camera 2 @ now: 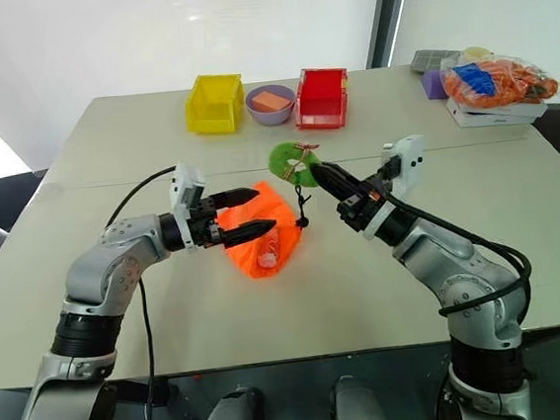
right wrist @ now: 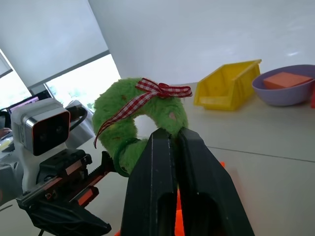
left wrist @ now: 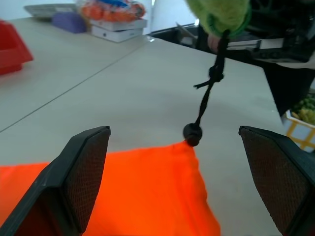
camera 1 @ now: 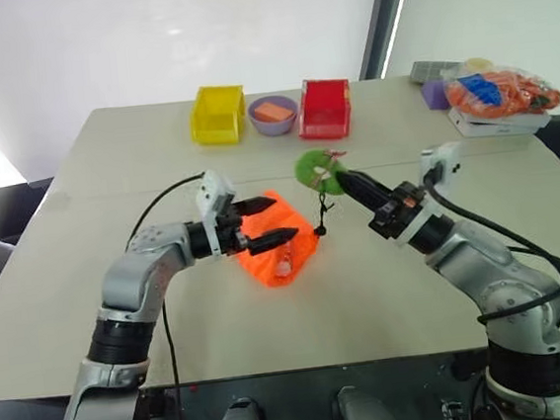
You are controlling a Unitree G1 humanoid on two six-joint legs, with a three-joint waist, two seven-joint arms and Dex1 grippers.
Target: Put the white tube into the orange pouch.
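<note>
Lifting the cord to draw the pouch shut

My right gripper point(camera 1: 348, 179) pinches the green fuzzy ring point(camera 1: 318, 169); my left gripper point(camera 1: 270, 221) stands released over the orange pouch point(camera 1: 282, 249) mid-table, white tube point(camera 1: 285, 264) at its mouth.

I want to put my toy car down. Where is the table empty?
The table is bare in front of the orange pouch, and along its left side. It's crowded at the back: yellow bin, purple bowl, red bin, and the bag of orange things at the right corner.
</note>
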